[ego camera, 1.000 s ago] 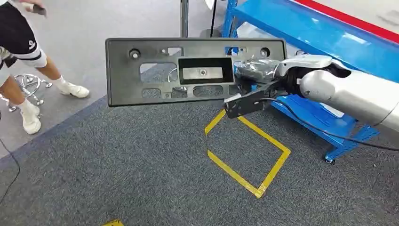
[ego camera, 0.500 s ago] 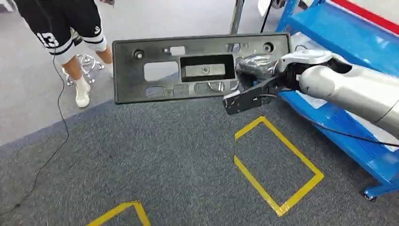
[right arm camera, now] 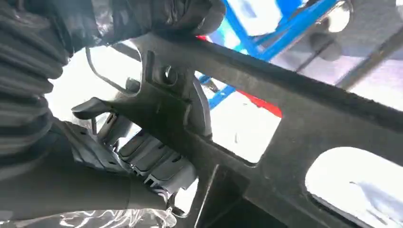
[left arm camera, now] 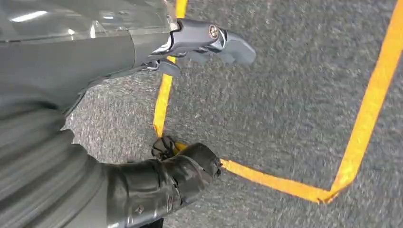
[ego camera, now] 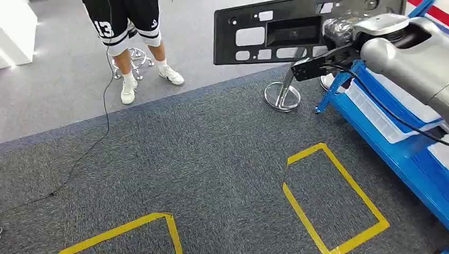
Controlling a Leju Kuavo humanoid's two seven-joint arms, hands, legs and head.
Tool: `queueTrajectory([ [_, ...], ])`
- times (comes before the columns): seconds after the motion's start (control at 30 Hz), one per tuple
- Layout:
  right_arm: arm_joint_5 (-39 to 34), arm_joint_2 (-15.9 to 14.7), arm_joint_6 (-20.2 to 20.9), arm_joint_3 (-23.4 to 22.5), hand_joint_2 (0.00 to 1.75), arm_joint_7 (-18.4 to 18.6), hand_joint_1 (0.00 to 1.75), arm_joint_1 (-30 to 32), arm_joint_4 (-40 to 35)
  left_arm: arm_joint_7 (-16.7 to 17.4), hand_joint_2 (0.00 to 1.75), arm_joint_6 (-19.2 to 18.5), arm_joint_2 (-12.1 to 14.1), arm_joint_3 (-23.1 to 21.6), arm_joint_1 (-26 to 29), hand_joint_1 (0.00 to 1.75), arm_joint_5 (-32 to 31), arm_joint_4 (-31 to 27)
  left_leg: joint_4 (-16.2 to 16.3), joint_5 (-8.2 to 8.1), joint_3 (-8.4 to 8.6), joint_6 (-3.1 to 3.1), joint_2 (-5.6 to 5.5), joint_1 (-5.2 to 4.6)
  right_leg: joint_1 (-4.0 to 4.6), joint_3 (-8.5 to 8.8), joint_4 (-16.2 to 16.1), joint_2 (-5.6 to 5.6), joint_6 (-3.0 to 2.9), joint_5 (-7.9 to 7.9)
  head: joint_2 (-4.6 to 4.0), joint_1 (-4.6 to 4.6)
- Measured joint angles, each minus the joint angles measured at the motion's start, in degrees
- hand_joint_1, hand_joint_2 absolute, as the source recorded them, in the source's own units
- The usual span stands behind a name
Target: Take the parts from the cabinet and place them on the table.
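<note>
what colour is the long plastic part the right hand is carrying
Black. The long plastic part, held by the right hand, shows best in the head view.

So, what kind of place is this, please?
Probably a factory-style workshop or robot test hall: yellow tape rectangles marked on grey carpet, a blue metal rack, and a black plastic panel part held in the right hand.

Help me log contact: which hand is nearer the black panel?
Right. The right hand grips the black panel at its end; the left hand hangs over the taped carpet, holding nothing.
</note>
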Motion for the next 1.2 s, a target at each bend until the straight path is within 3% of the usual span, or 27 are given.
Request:
queueTrajectory([
  [0.03, 0.11, 0.74, 0.0, 0.0, 1.75, -0.13, 1.75, -0.24, 1.22, 0.07, 1.75, 0.0, 0.0, 0.15, 0.14, 0.0, -0.04, 0.0, -0.61, 0.58, 0.03, -0.65, -0.97, -0.06, 0.02, 0.47, -1.18, -1.1, -0.11, 0.21, 0.02, -0.02],
  [0.07, 0.43, 1.02, 0.04, 0.0, 1.75, -0.22, 1.75, -0.28, 2.41, 0.09, 1.75, -0.02, 0.09, 0.28, 0.11, 0.0, -0.07, 0.0, -0.23, 0.15, -0.39, -0.43, 1.27, -0.3, -0.82, 1.02, -2.36, -2.21, -0.17, 1.09, 0.0, -0.09],
  [0.1, 0.99, 1.51, 0.35, 0.0, 1.75, -0.13, 1.75, -0.43, 3.21, 0.2, 1.75, -0.04, 0.09, 0.39, 0.27, 0.0, -0.13, 0.0, 1.29, -1.29, -0.95, -0.56, 5.25, -0.98, -0.53, 1.19, -2.98, -2.77, -0.45, 1.41, 0.0, -0.07],
  [0.13, 1.94, 1.51, 0.83, 0.02, 1.75, 0.07, 1.75, -0.81, 4.4, 0.41, 1.75, -0.13, 0.07, 0.52, 0.26, 0.0, -0.2, 0.0, 4.97, -3.76, -2.59, -0.73, 7.33, -0.95, -0.35, 1.04, -2.99, -3.54, -0.58, 1.52, 0.0, -0.07],
  [0.2, 3.81, 1.51, 1.47, 0.07, 1.75, 0.11, 1.75, -1.33, 6.49, 0.72, 1.75, -0.31, 0.09, 0.74, 0.04, 0.0, -0.42, 0.0, 13.53, -7.8, -6.16, -1.0, 8.42, -0.84, -0.07, 0.63, -2.77, -5.12, -0.61, 1.55, 0.02, -0.07],
  [0.23, 5.14, 1.48, 1.92, 0.07, 1.75, -0.09, 1.75, -1.56, 7.74, 1.03, 1.75, -0.31, 0.09, 0.92, -0.1, 0.0, -0.61, 0.0, 16.38, -8.54, -7.05, -1.15, 8.43, -0.84, 0.02, 0.42, -2.48, -6.08, -0.63, 1.51, 0.02, -0.11],
  [0.27, 6.47, 1.42, 2.21, 0.09, 1.75, -0.57, 1.75, -1.81, 9.16, 1.27, 1.75, -0.31, 0.09, 1.05, -0.08, 0.0, -0.88, 0.0, 15.79, -7.8, -6.29, -1.22, 8.45, -0.84, 0.09, 0.26, -2.23, -6.99, -0.61, 1.44, 0.0, -0.09],
  [0.33, 7.84, 1.35, 2.29, 0.09, 1.75, -1.18, 1.75, -2.68, 11.35, 1.66, 1.75, -0.24, 0.18, 1.27, 0.03, 0.0, -1.16, 0.0, 8.22, -4.36, -1.32, -0.97, 8.86, -0.95, 0.18, 0.02, -1.71, -8.38, -0.5, 1.11, 0.0, -0.11],
  [0.37, 8.15, 1.29, 2.19, 0.09, 1.75, -1.42, 1.75, -3.4, 12.72, 1.73, 1.75, -0.2, 0.2, 1.46, 0.15, 0.0, -1.31, 0.0, 2.54, -2.6, 2.16, -0.49, 10.61, -1.27, 0.23, -0.01, -1.31, -9.06, -0.26, 0.78, 0.02, -0.11],
  [0.4, 8.3, 1.16, 1.97, 0.07, 1.75, -1.62, 1.75, -4.08, 14.3, 1.73, 1.75, -0.15, 0.28, 1.66, 0.11, 0.0, -1.68, 0.0, 0.63, -4.02, 3.51, 0.16, 13.62, -2.39, 0.54, -0.31, -1.19, -9.74, 0.02, 0.53, 0.0, -0.11],
  [0.43, 8.31, 0.76, 1.68, 0.07, 1.75, -1.77, 1.75, -4.54, 15.93, 1.7, 1.75, -0.15, 0.31, 1.88, 0.1, 0.0, -1.81, 0.0, 0.17, -3.4, 3.1, 0.9, 12.43, -2.38, 0.77, -0.41, -0.79, -10.35, 0.18, 0.46, 0.0, 0.0],
  [0.53, 7.87, 0.76, 1.07, 0.0, 1.75, -1.79, 1.75, -5.03, 19.31, 1.53, 1.75, -0.15, 0.31, 2.6, 0.19, 0.0, -2.29, 0.0, -0.07, -2.97, 2.94, 1.72, 10.38, -2.43, 0.79, -0.07, -1.05, -12.27, 0.65, 0.47, 0.0, -0.07],
  [0.57, 7.67, 0.44, 0.81, -0.04, 1.75, -1.77, 1.75, -5.21, 20.22, 1.49, 1.75, -0.15, 0.31, 2.69, 0.28, 0.0, -2.43, 0.0, -0.79, -2.62, 3.33, 2.23, 9.9, -2.05, 0.42, -0.27, -0.94, -11.51, 1.04, -0.16, 0.02, -0.06],
  [0.6, 7.67, 0.13, 0.44, -0.04, 1.75, -1.73, 1.75, -5.46, 21.02, 1.42, 1.75, -0.15, 0.28, 2.78, 0.26, 0.0, -2.54, 0.0, -1.07, -2.45, 3.41, 2.38, 9.41, -2.05, 0.02, -0.7, 0.22, -8.32, 1.23, -1.16, 0.0, -0.07],
  [0.63, 7.65, -0.13, 0.11, -0.04, 1.75, -1.68, 1.75, -6.18, 22.05, 1.38, 1.75, -0.13, 0.28, 2.93, 0.18, 0.0, -2.69, 0.0, -1.15, -2.27, 3.25, 2.65, 8.99, -1.97, -0.45, -2.62, 4.35, -5.03, 1.38, -3.64, 0.0, -0.07],
  [0.7, 8.02, -0.83, -0.04, -0.04, 1.75, -1.77, 1.75, -6.58, 23.43, 1.33, 1.75, -0.13, 0.28, 3.04, -0.05, 0.0, -2.75, 0.0, -1.13, -2.18, 3.08, 2.77, 7.66, -1.87, -0.61, -7.12, 13.9, -3.48, 1.9, -7.3, 0.02, -0.04],
  [0.73, 8.44, -0.9, 0.02, -0.02, 1.75, -2.14, 1.75, -6.51, 23.84, 1.33, 1.75, -0.13, 0.28, 3.1, -0.1, 0.0, -2.75, 0.0, -1.08, -2.17, 3.07, 2.78, 6.96, -1.86, -0.85, -8.51, 16.47, -3.47, 2.14, -7.6, 0.02, -0.04],
  [0.8, 10.09, -1.46, 0.63, 0.06, 1.75, -3.88, 1.75, -6.73, 24.65, 1.14, 1.75, -0.2, 0.28, 3.43, -0.18, 0.0, -2.78, 0.0, -0.7, -2.18, 3.02, 2.73, 5.48, -1.81, -1.54, -7.63, 13.62, -3.47, 2.6, -4.21, 0.0, -0.04],
  [0.83, 10.98, -1.75, 1.01, 0.09, 1.75, -4.9, 1.75, -7.2, 24.71, 1.14, 1.75, -0.22, 0.28, 3.67, -0.16, 0.0, -2.82, 0.0, -0.39, -2.26, 2.99, 2.61, 4.6, -1.73, -1.92, -5.55, 8.79, -3.21, 2.73, -1.22, 0.0, -0.07],
  [0.87, 12.47, -1.96, 1.84, 0.11, 1.75, -6.59, 1.75, -7.75, 24.67, 1.14, 1.75, -0.2, 0.28, 3.87, -0.1, 0.0, -3.12, 0.0, -0.06, -2.46, 2.91, 2.32, 3.91, -1.68, -2.42, -3.22, 3.53, -1.79, 3.02, 1.59, 0.0, -0.04],
  [0.9, 14.28, -2.34, 2.75, 0.13, 1.75, -8.14, 1.75, -7.94, 24.6, 1.18, 1.75, -0.13, 0.31, 3.91, -0.05, 0.0, -3.41, 0.0, -0.06, -2.47, 2.41, 2.07, 3.35, -1.51, -2.92, -2.44, 1.91, 1.54, 3.25, 0.66, 0.02, -0.09],
  [0.93, 15.85, -2.52, 3.7, 0.17, 1.75, -9.47, 1.75, -8.36, 24.3, 1.22, 1.75, -0.13, 0.37, 3.98, -0.44, 0.0, -3.61, 0.0, 0.65, -2.14, 1.61, 1.57, 2.73, -1.58, -2.64, -2.25, 0.91, 2.85, 3.33, 1.15, 0.02, -0.04],
  [1.03, 18.95, -2.47, 5.36, 0.2, 1.75, -11.5, 1.75, -7.34, 22.02, 1.27, 1.75, -0.2, 0.42, 4.17, -0.23, 0.0, -4.02, 0.0, 0.07, -0.99, 0.56, 0.14, 0.74, -1.1, -2.06, -2.7, 0.98, 0.6, 2.74, 0.9, 0.02, -0.02],
  [1.07, 19.24, -2.3, 5.6, 0.2, 1.75, -11.67, 1.75, -7.28, 21.48, 1.31, 1.75, -0.2, 0.35, 4.17, -0.19, 0.0, -4.02, 0.0, 0.08, -1.02, 0.23, -0.11, 0.58, -1.14, -2.47, -2.71, 0.41, -0.32, 2.11, 1.22, 0.02, -0.02],
  [1.1, 19.34, -1.97, 5.62, 0.2, 1.75, -11.82, 1.75, -7.22, 20.8, 1.31, 1.75, -0.26, 0.18, 4.17, -0.22, 0.0, -4.04, -0.02, 1.23, -2.12, -0.38, -0.25, 4.37, -1.59, -2.28, -2.46, 0.19, -1.07, 1.59, 1.52, 0.02, -0.11],
  [1.13, 19.54, -1.93, 5.64, 0.2, 1.75, -12.19, 1.75, -7.3, 20.25, 1.29, 1.75, -0.26, 0.2, 4.2, -0.39, 0.0, -4.04, -0.02, 4.1, -4.02, -1.53, -0.33, 6.61, -1.64, -1.98, -2.48, 0.15, -1.73, 1.22, 1.62, 0.02, -0.11],
  [1.2, 21.12, -1.88, 6.23, 0.2, 1.75, -13.12, 1.75, -7.55, 19.14, 1.22, 1.75, -0.26, 0.22, 4.37, -0.67, 0.0, -4.2, -0.02, 13.73, -8.35, -5.77, -0.21, 8.29, -1.67, -1.12, -2.64, 0.17, -3.63, 0.92, 1.72, 0.02, -0.11],
])
